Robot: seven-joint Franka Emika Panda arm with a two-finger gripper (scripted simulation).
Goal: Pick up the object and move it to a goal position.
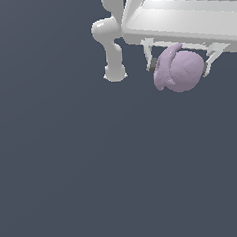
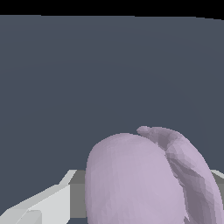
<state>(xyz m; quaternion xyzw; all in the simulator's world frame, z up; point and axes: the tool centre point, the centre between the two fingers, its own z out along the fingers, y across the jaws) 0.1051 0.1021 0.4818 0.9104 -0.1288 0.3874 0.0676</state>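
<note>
Item: the object, a small pale lilac blob, rounded and lumpy, with a curved flap along one side. In the exterior view it sat between the two fingers of the gripper, near the top of that view and toward its right; the fingers were closed against its two sides, the flap lying toward the exterior view's left. The white hand body stood directly above the object, and a white rounded arm segment hung just beside it on the exterior view's left. The ground behind was a plain dark slate surface; whether the object touched it or was held clear could not be told from this view. The wrist view gave the object at close range, filling the lower middle of the picture: a smooth domed body with the flap showing as a raised, faceted ridge curving over one side. Only parts of the two pale fingers, with grey inner faces, showed beside the object there; the arm and hand body, plain in the exterior view, were not seen.
</note>
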